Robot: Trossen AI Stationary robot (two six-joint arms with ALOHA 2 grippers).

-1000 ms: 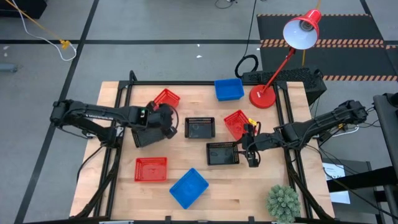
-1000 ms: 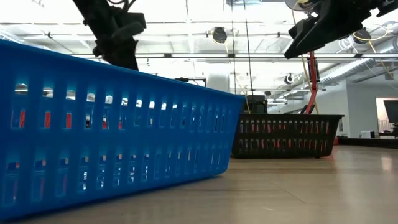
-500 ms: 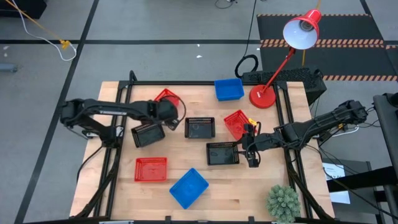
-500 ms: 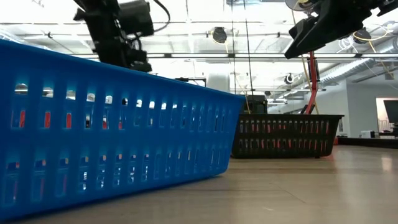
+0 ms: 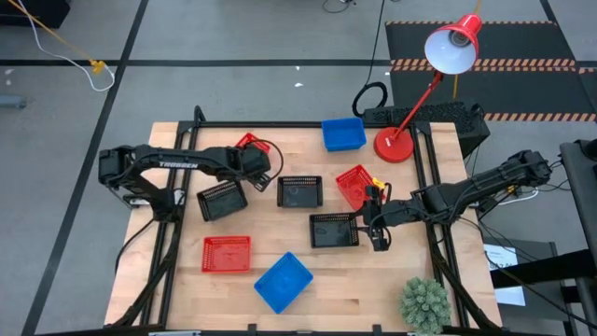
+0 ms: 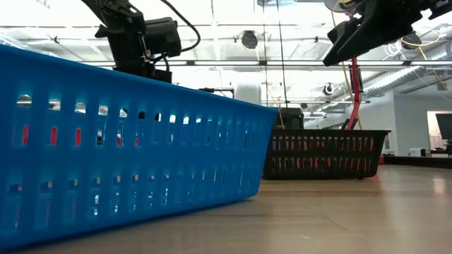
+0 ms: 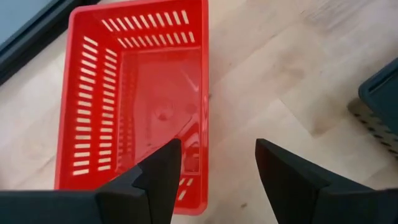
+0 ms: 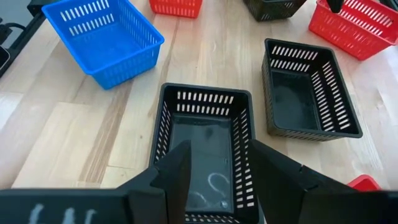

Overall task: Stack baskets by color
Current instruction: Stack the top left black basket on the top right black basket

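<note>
My left gripper (image 5: 255,161) (image 7: 214,149) hangs open over a red basket (image 5: 246,143) (image 7: 143,93) at the table's far left. One finger (image 7: 163,171) is over the basket's inside and the other (image 7: 280,177) is over bare wood, with a long wall (image 7: 202,118) between them. I see no touch. My right gripper (image 5: 376,233) (image 8: 217,149) stands open above the near end of a black basket (image 5: 333,229) (image 8: 208,143). Two more black baskets (image 5: 222,200) (image 5: 299,190) rest flat on the table.
A red basket (image 5: 227,253) and a blue one (image 5: 283,281) lie near the front edge. Another red basket (image 5: 354,184) sits right of centre, and a blue one (image 5: 343,133) at the back. A red lamp's base (image 5: 394,145) and a small plant (image 5: 424,303) stand at the right.
My left gripper has gone from above the left black basket toward the table's far edge and a little to the right, to the red basket there. The black basket stays flat on the table where it was. My right arm has kept still.
</note>
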